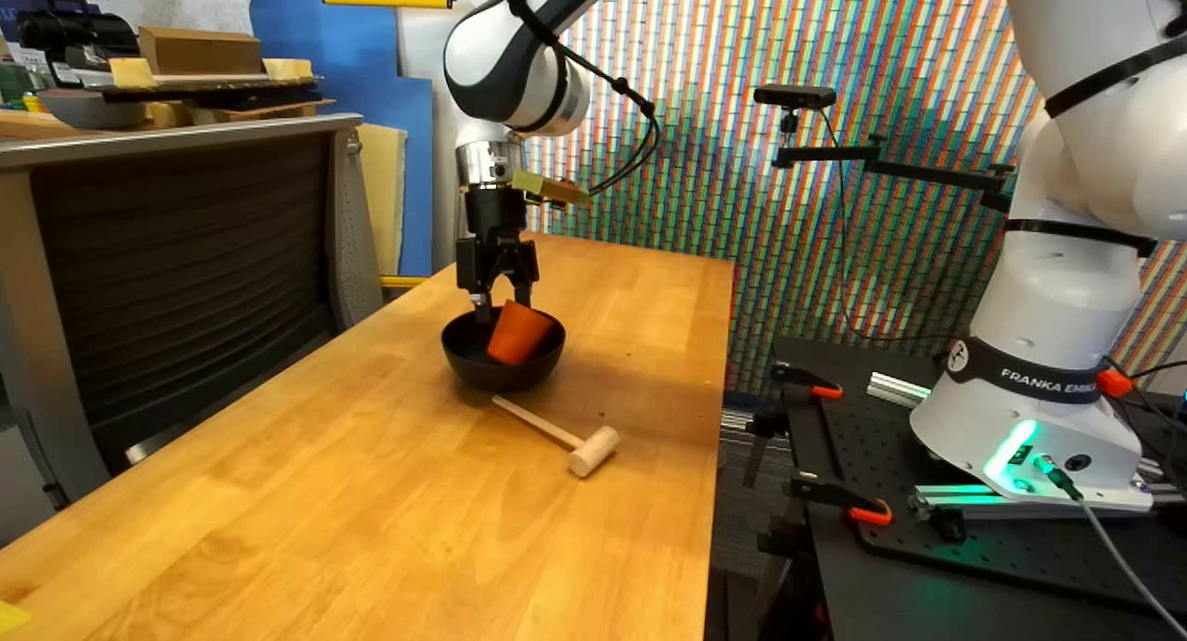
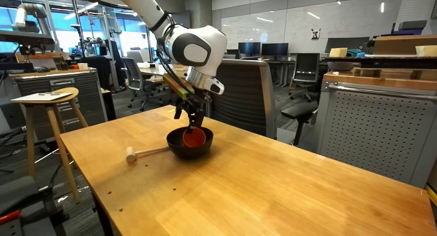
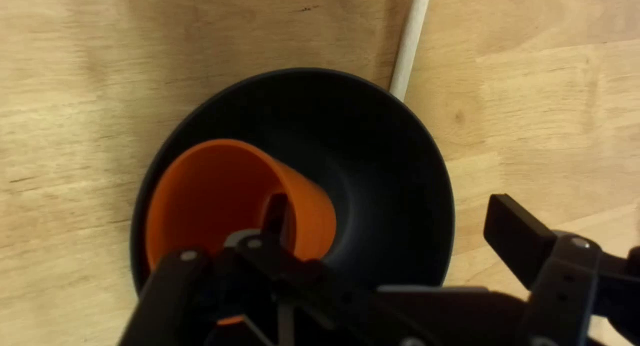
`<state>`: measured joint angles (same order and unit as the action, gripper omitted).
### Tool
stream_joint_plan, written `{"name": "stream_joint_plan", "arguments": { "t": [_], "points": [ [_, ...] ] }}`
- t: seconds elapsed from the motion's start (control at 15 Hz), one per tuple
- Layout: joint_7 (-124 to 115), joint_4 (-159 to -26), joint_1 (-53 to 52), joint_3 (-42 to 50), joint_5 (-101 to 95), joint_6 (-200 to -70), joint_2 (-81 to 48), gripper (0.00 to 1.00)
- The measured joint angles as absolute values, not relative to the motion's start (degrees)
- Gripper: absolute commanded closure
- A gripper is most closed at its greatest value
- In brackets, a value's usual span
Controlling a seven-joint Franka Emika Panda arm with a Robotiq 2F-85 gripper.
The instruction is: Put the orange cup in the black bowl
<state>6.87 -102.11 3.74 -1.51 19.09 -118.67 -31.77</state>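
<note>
The orange cup [image 1: 519, 335] lies tilted inside the black bowl [image 1: 501, 378] on the wooden table. Both also show in an exterior view, where the cup's mouth [image 2: 194, 138] faces the camera and the bowl [image 2: 188, 152] stands upright. In the wrist view the cup [image 3: 316, 218] leans at the left side of the bowl [image 3: 390, 165]. My gripper [image 3: 395, 227] is open, with its fingers wide apart. One finger reaches into the cup's mouth; the other is beyond the bowl's right rim in that view. The gripper is just above the bowl in both exterior views [image 1: 504, 300] [image 2: 186, 121].
A pale wooden mallet [image 1: 593, 451] lies on the table [image 1: 389, 493] with its handle end close to the bowl. A dark chair [image 2: 242, 96] stands at the table's edge. A cart [image 2: 379, 126] with boxes stands beyond it.
</note>
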Motion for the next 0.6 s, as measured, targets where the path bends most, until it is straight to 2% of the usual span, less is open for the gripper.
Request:
{"name": "stream_joint_plan", "arguments": {
  "t": [0.6],
  "points": [
    [6.9, -100.6, 3.0, -3.3, 19.1, -118.6, -32.7, 0.00]
  ]
}}
